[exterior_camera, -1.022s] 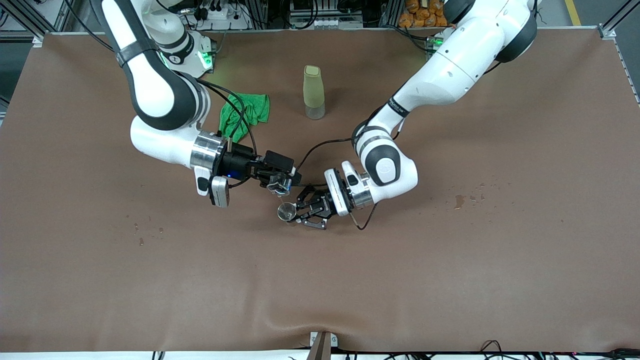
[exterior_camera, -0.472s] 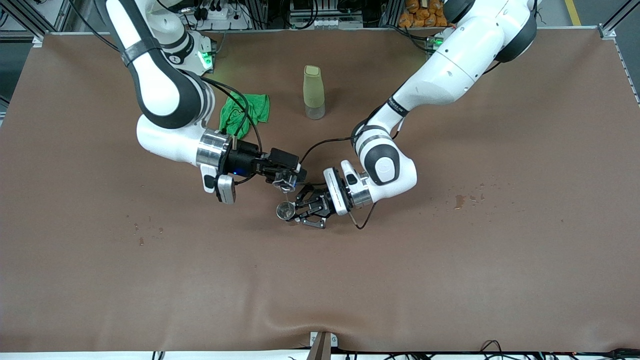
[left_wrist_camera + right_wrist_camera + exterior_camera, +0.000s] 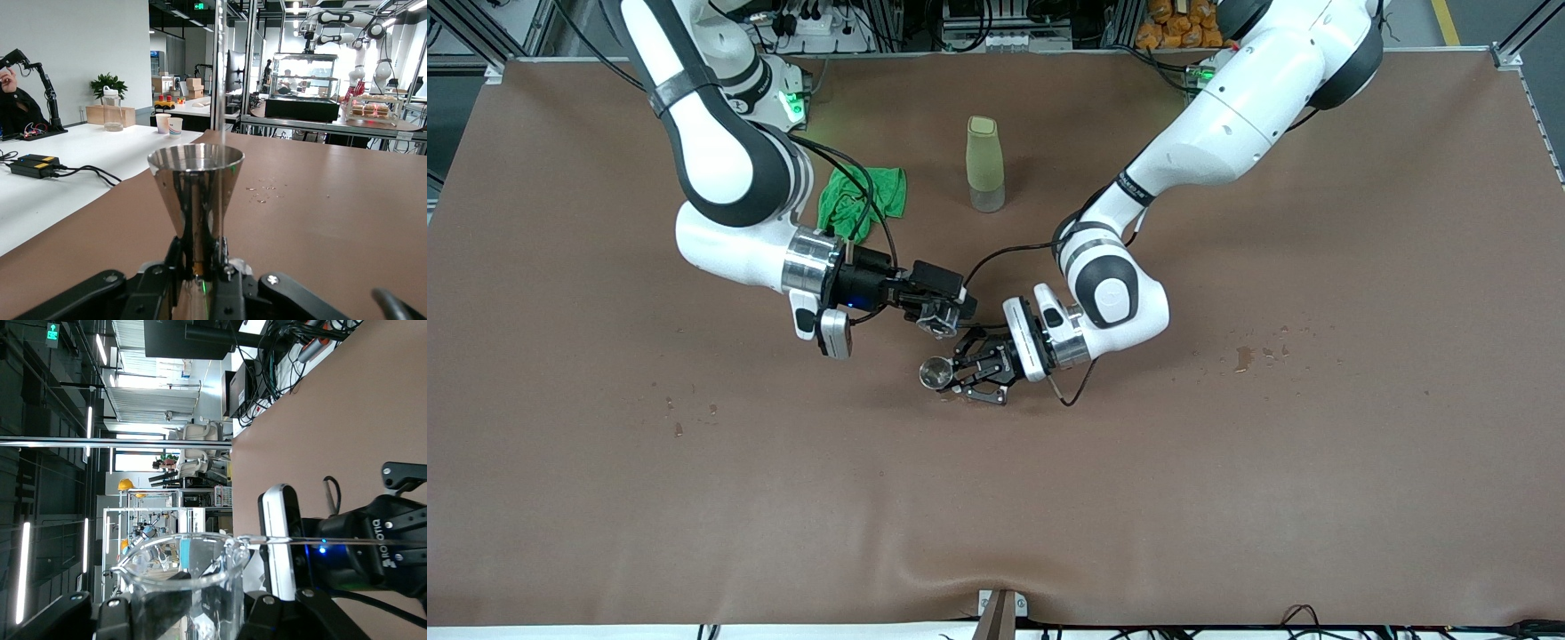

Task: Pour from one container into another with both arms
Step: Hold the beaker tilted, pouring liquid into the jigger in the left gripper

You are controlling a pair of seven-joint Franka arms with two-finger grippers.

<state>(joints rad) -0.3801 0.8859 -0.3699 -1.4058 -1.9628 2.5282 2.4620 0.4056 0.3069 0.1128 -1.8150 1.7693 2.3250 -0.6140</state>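
My left gripper (image 3: pixel 950 374) is shut on the stem of the small silver metal cup (image 3: pixel 935 373), which it holds upright well up over the middle of the table. In the left wrist view the silver cup (image 3: pixel 195 187) stands between the fingers (image 3: pixel 227 283). A thin clear stream (image 3: pixel 219 73) falls into its rim. My right gripper (image 3: pixel 943 317) is shut on the tiny clear glass cup (image 3: pixel 937 322), tipped well above the silver cup. In the right wrist view the glass cup (image 3: pixel 183 577) fills the jaws and the stream (image 3: pixel 313 540) leaves its lip.
A tall olive-green bottle (image 3: pixel 985 164) stands farther from the front camera than both cups. A crumpled green cloth (image 3: pixel 864 200) lies beside it toward the right arm's end. Wet spots (image 3: pixel 1243 357) mark the brown table cover toward the left arm's end.
The right gripper has carried the glass cup a little toward the left arm's end and farther from the front camera. The left gripper and silver cup have barely moved.
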